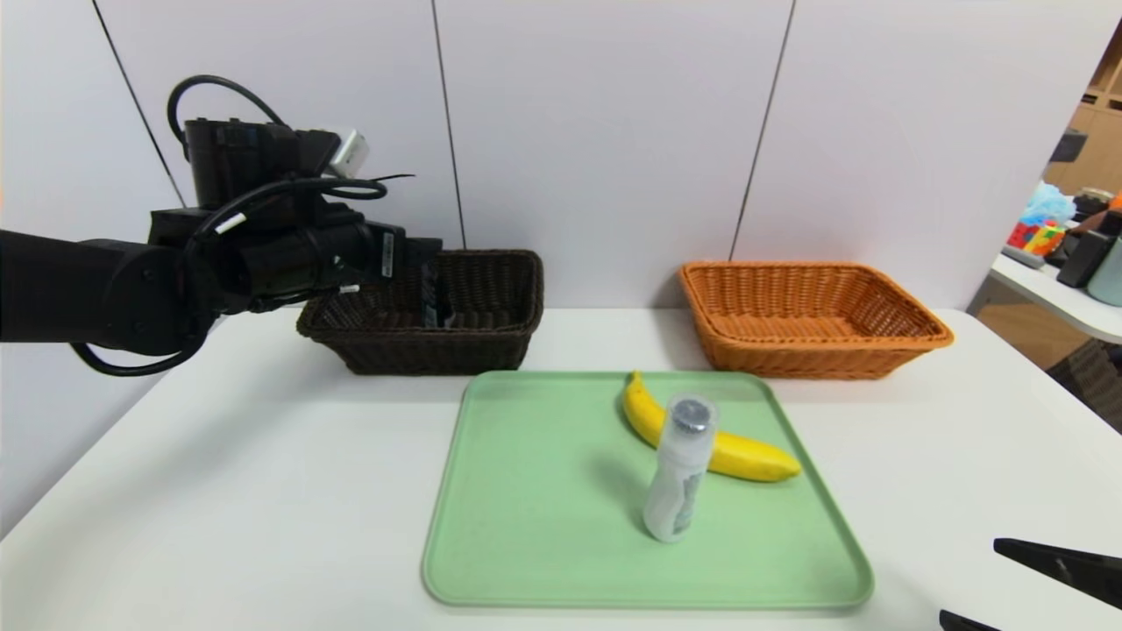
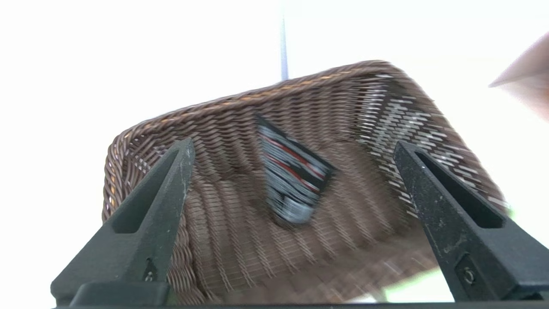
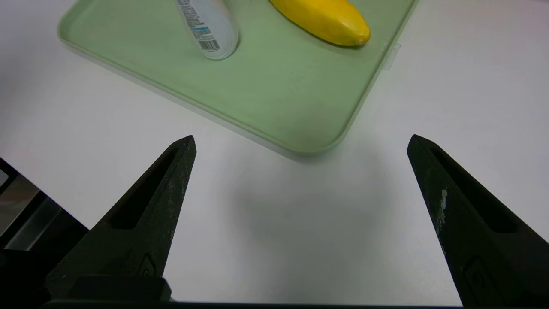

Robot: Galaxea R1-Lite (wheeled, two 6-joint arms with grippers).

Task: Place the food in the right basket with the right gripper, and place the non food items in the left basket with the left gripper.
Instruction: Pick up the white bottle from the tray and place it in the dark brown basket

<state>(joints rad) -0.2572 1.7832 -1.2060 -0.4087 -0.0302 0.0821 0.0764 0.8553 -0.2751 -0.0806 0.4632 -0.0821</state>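
worktop point(image 1: 263, 491), white, bearing the lot. tray point(image 1: 526, 561), pale green, rectangular, long side running left to right, set before the two baskets. basket, orange wicker point(image 1: 789, 359), at the right rear, its length left to right. basket, dark brown wicker point(image 1: 429, 350), at the left rear, likewise laid. left gripper point(image 2: 294, 148), above the brown basket, jaws spread, holding nothing. right gripper point(image 3: 302, 143), over the worktop by the tray's near right corner, jaws spread (idle). banana point(image 1: 754, 458), yellow, on the tray, lying slantwise from its stem at the rear to its tip at the right. bottle point(image 1: 679, 473), white with a clear cap, on the tray in front of the banana, cap end pointing up. item, striped grey, black and red point(image 2: 291, 171), inside the brown basket, its long axis aslant.
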